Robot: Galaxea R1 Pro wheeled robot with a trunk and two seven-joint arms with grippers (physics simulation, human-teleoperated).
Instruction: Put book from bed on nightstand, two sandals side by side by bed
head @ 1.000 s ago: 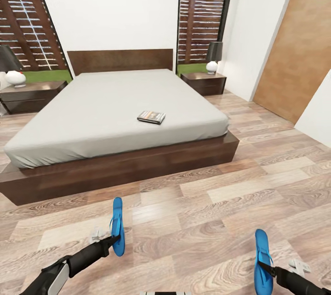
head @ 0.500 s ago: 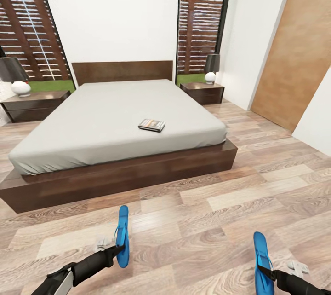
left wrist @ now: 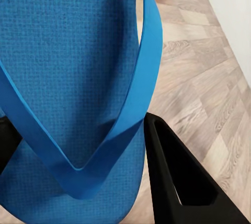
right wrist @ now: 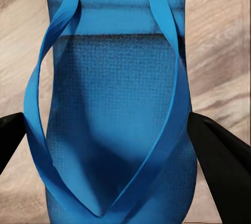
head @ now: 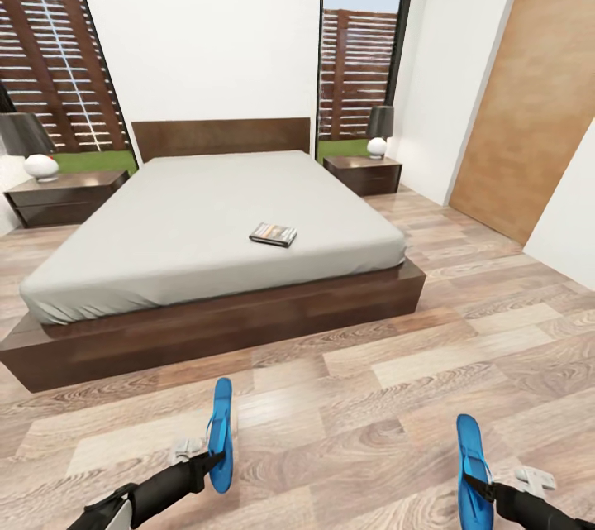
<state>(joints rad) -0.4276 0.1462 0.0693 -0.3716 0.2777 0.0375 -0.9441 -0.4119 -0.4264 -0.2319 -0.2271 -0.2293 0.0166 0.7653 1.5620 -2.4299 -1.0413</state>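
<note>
Before the bed, each gripper's fingers clamping one blue sandal, book on mattress

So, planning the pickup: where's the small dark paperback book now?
In the head view, the book lies flat on the grey bed, toward its right foot corner.

— Can you read the book?
— No, the lettering's too small.
— And the right arm?
— Cut off at the bottom edge, along with the toe of its sandal. The left lamp runs off the side.
</note>
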